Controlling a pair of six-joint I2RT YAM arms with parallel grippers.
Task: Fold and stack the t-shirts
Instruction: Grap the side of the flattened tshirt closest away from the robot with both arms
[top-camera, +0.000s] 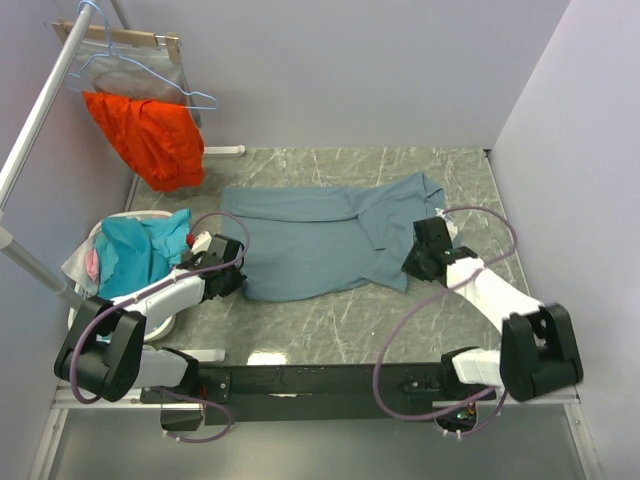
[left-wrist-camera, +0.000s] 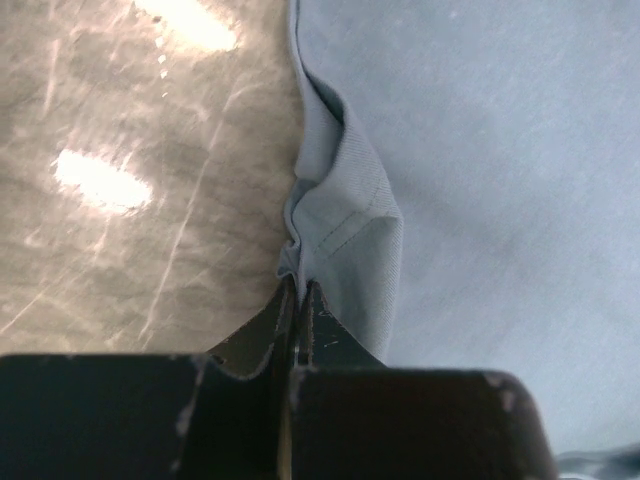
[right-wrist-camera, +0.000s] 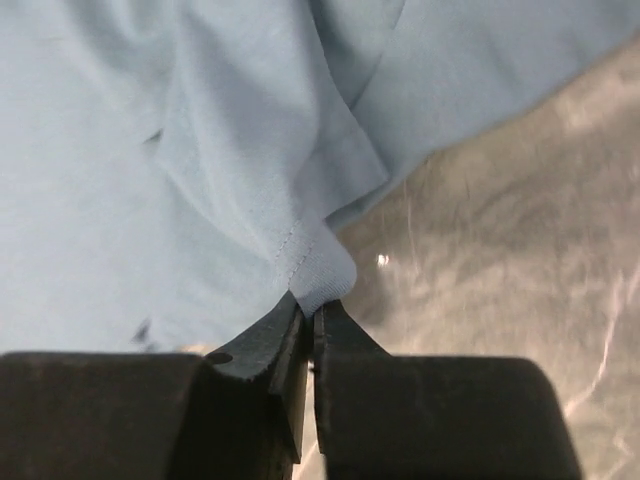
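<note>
We see the grey marbled worktop (top-camera: 330, 335) carrying one slate-blue t-shirt (top-camera: 310, 240). The t-shirt lies spread across the worktop's middle, reaching from left of centre towards the far right corner, and its right part is turned over in loose creases. Above the far left corner hangs an orange garment (top-camera: 150, 135). At the left edge sits a heap of teal cloth (top-camera: 145, 250).

The left fingers (left-wrist-camera: 286, 318) are clenched on a bunched, stitched hem at the t-shirt's left edge, towards its near side, with bare worktop just beside them. The right fingers (right-wrist-camera: 285, 335) are likewise pinched together, grasping a stitched hem corner at the t-shirt's right edge, next to bare worktop.
</note>
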